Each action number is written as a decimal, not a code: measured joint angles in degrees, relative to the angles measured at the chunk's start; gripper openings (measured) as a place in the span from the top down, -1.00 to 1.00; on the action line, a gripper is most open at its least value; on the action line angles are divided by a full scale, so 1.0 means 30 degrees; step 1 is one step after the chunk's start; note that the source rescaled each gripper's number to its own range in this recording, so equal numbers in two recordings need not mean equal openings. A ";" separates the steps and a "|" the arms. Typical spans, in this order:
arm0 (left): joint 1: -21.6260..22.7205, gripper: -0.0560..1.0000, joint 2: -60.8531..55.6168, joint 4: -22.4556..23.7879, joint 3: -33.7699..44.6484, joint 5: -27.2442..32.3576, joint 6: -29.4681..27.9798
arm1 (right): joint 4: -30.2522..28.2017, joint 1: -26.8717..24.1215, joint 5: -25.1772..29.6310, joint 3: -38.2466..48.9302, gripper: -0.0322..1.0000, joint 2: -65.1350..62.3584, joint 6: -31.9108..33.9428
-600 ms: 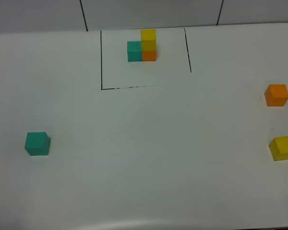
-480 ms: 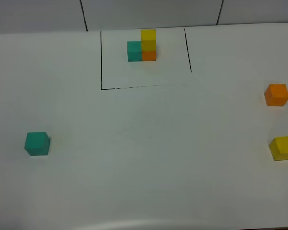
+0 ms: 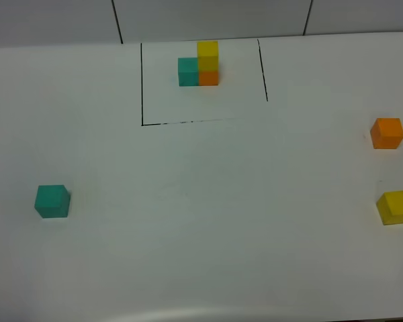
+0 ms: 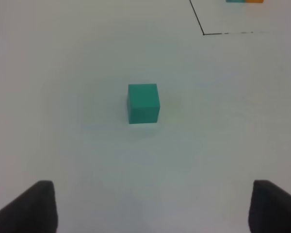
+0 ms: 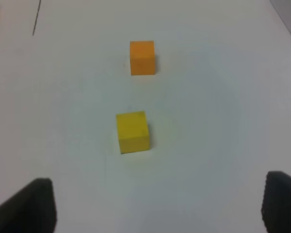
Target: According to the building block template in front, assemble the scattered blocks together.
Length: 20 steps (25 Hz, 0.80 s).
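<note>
The template (image 3: 200, 65) stands at the far middle inside a black outline: teal joined to orange, yellow on the orange. The loose teal cube (image 3: 52, 201) sits at the left and shows in the left wrist view (image 4: 143, 103), ahead of my open left gripper (image 4: 148, 208). The loose orange cube (image 3: 387, 133) and yellow cube (image 3: 396, 206) sit at the right edge. Both show in the right wrist view, orange (image 5: 142, 58) beyond yellow (image 5: 132, 132), ahead of my open right gripper (image 5: 157, 206). Neither gripper shows in the exterior view.
The white table (image 3: 208, 201) carries only the cubes and the black outline (image 3: 142, 87). Its front edge runs along the bottom of the exterior view. A grey wall lies behind the table.
</note>
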 joint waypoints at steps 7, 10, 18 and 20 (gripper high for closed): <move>0.0000 -0.43 0.0000 0.0442 0.0000 0.0000 0.0542 | 0.0000 0.0000 0.0000 0.0000 -0.47 0.0000 0.0000; 0.0000 -0.43 0.0000 0.0442 0.0000 0.0000 0.0559 | 0.0000 0.0000 0.0000 0.0000 -0.47 0.0000 0.0000; 0.0000 -0.43 0.0000 0.0442 0.0000 0.0000 0.0559 | 0.0000 0.0000 0.0000 0.0000 -0.47 0.0000 0.0000; 0.0000 -0.43 0.0023 0.0448 0.0000 0.0000 0.0559 | 0.0000 0.0000 0.0000 0.0000 -0.47 0.0000 0.0000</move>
